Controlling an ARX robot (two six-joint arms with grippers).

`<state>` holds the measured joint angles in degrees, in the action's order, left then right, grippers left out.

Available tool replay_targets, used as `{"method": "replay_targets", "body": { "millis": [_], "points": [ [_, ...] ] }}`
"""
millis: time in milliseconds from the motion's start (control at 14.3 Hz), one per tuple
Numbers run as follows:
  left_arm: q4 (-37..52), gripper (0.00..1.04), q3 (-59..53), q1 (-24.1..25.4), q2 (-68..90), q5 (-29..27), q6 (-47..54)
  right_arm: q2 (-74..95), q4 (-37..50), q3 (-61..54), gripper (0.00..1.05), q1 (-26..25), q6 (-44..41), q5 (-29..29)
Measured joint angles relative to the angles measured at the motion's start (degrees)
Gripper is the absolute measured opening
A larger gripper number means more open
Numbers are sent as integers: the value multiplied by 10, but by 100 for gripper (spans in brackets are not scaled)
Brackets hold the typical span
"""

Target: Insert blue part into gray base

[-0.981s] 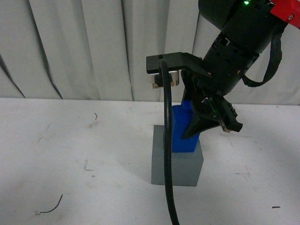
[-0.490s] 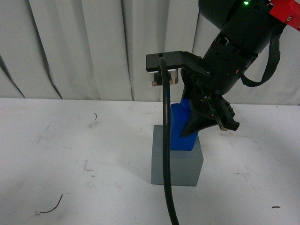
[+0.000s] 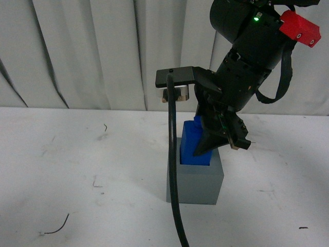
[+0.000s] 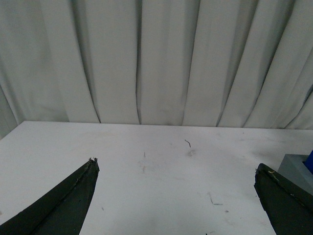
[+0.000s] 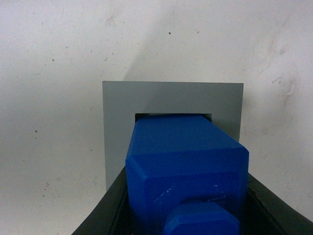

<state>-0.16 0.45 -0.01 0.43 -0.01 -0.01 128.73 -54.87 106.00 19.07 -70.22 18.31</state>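
Note:
The gray base (image 3: 194, 180) stands on the white table near the middle. My right gripper (image 3: 213, 141) is shut on the blue part (image 3: 191, 146), upright, with its lower end at or just inside the recess in the base's top. In the right wrist view the blue part (image 5: 186, 166) fills the space between the black fingers, its knob toward the camera, and lines up with the square recess of the gray base (image 5: 117, 112). My left gripper (image 4: 176, 196) is open and empty over bare table; a corner of the gray base (image 4: 296, 166) shows beside one finger.
White curtains (image 3: 92, 51) hang behind the table (image 3: 77, 170). A black cable (image 3: 174, 195) hangs in front of the base from the right wrist. Small dark scraps (image 3: 56, 225) lie on the table at the front left and right.
My right gripper has moved left and lower with the blue part. The part now sits more squarely over the base and lower into its top.

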Motion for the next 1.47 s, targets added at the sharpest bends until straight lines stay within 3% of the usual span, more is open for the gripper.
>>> {"method": "replay_targets", "body": {
  "millis": [210,280,561,981,1121,1261,1331,1401,1471],
  "points": [
    [0,98,0,0,0,0,0,0,3,0,47,1,3,-5],
    [0,98,0,0,0,0,0,0,3,0,54,1,3,-5],
    [0,98,0,0,0,0,0,1,-4,0,100,6,4,-6],
    [0,98,0,0,0,0,0,-119,24,-24,98,-23,9,64],
    [0,98,0,0,0,0,0,-189,87,-78,98,-38,19,122],
    [0,98,0,0,0,0,0,-309,207,-195,98,-64,41,211],
    [0,98,0,0,0,0,0,-379,256,-258,98,-91,48,263],
    [0,98,0,0,0,0,0,-488,345,-362,97,-158,72,329],
    [0,98,0,0,0,0,0,-579,517,-478,86,-188,173,173]
  ]
}}
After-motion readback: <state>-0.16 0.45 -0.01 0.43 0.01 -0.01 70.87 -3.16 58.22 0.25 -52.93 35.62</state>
